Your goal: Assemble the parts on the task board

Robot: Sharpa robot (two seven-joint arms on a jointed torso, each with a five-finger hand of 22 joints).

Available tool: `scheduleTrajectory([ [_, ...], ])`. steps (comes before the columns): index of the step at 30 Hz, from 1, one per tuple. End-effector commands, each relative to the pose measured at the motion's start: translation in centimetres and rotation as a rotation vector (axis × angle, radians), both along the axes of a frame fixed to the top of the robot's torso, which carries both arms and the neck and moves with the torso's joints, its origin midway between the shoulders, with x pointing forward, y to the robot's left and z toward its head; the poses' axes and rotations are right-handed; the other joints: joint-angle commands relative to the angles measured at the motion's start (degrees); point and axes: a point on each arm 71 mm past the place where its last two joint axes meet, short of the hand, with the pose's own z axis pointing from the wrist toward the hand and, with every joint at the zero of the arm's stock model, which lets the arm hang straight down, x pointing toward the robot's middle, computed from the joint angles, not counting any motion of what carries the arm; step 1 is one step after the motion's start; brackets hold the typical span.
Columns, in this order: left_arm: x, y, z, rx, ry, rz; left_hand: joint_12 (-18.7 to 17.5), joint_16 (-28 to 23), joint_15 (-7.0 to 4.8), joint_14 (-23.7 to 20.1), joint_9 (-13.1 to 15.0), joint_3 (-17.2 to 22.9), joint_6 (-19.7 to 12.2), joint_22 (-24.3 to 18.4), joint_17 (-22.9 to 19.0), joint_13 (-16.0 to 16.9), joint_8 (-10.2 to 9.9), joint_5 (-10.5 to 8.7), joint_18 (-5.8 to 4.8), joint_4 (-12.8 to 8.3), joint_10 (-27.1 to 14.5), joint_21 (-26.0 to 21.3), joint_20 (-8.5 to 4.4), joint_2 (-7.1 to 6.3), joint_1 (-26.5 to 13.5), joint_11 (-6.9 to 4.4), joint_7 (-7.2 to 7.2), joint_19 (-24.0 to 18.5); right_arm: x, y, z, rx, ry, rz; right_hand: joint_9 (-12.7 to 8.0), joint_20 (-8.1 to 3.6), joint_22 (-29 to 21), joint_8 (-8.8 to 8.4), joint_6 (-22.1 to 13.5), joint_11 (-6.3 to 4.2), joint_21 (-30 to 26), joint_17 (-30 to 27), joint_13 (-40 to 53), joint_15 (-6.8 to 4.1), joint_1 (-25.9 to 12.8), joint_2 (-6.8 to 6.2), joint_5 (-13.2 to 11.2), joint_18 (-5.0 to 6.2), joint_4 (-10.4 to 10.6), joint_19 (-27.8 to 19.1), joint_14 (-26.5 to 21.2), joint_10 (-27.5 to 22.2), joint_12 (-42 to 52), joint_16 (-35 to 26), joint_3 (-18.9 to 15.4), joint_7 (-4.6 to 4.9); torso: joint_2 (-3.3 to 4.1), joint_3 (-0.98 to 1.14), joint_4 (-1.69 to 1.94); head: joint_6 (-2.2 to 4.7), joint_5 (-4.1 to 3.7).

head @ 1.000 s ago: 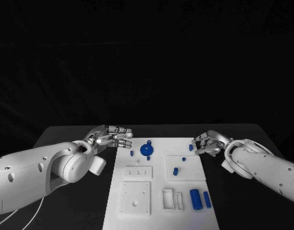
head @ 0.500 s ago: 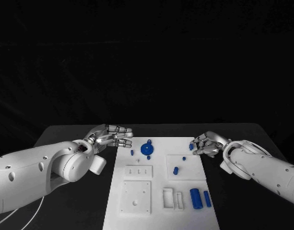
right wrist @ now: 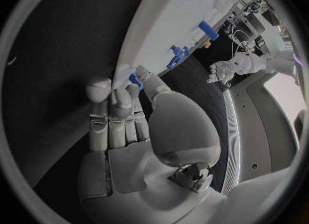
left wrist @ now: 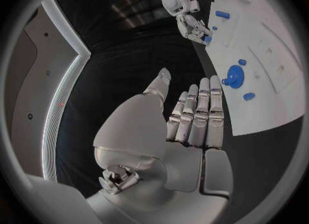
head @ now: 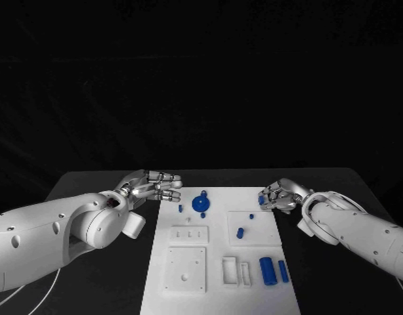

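Right hand (head: 279, 196) fingers are open around a small blue part (right wrist: 135, 80) at the task board (head: 216, 289) edge; grip it gently, left hand (head: 152, 185) fingers together, empty

My arms are chunky glossy white shells, the left arm (head: 41, 239) dotted with a few small dark screw holes, the right arm (head: 372, 236) a rounded shell segment near the wrist. Thin white cables run off below both of them. My left hand (left wrist: 174, 131) is silver-grey metal: a smooth domed thumb base, a flat plated palm, and ridged, segmented fingers (left wrist: 205, 110) with paler rounded tips. My right hand (right wrist: 138, 131) is built the same, and a small cluster of exposed metal parts sits under each thumb mound.
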Motion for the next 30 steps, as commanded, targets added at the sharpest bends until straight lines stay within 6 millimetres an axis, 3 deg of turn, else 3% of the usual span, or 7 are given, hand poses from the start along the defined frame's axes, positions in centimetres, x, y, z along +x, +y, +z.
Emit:
scheduleTrajectory([
  [1, -0.07, -0.26, 0.05, -0.007, -0.006, -0.02, 0.28, -0.24, 0.08, -0.43, 0.05, 0.15, -0.34, 0.03, -0.03, 0.09, 0.12, 0.03, -0.86, -0.31, -0.32, 0.24, -0.08, -0.02, 0.38, 0.14, 0.07, -0.41, 0.04, 0.11, 0.03, 0.005, -0.013, -0.005, 0.07, -0.15, 4.03, 0.16, 1.23, 0.04, 0.41, 0.06, 0.2, 0.0, -0.25, 0.73, -0.69, -0.74, 0.36, 3.01, 0.27, 0.46, 0.4, 0.29, 0.34, 0.07, -0.04, 0.0, 0.01, 0.05, -0.02],
  [16, -0.06, -0.25, 0.03, -0.006, -0.004, -0.02, 0.29, -0.24, 0.08, -0.44, 0.05, 0.25, -0.51, 0.04, -0.03, 0.09, 0.11, 0.03, -0.83, -0.49, -0.38, 0.35, -0.06, 0.05, 0.27, 0.15, 0.1, -0.46, 0.1, 0.2, -0.03, 0.006, -0.01, -0.009, 0.1, 0.4, 4.0, 0.18, 6.15, 0.9, 0.72, 0.25, 0.86, 0.58, -0.81, 1.18, -3.4, -0.28, 0.41, 3.0, 0.34, 0.63, 1.29, 0.55, 3.08, 0.26, -0.07, 0.04, -0.04, 0.05, 0.03],
  [30, -0.06, -0.24, 0.03, -0.005, -0.004, -0.019, 0.29, -0.24, 0.08, -0.44, 0.05, 0.25, -0.51, 0.04, -0.03, 0.09, 0.11, 0.03, -0.83, -0.49, -0.38, 0.35, -0.06, 0.05, 0.27, 0.15, 0.1, -0.46, 0.13, 0.3, 0.09, 0.007, -0.026, -0.017, 0.17, 0.31, 4.0, 0.21, 8.52, 0.57, 0.81, 0.32, 1.23, 0.38, -1.0, 1.6, -4.48, -0.28, 0.91, 3.0, 0.35, 0.83, 1.78, 0.65, 3.02, -0.44, -0.06, 0.03, -0.04, -0.01, -0.02],
])
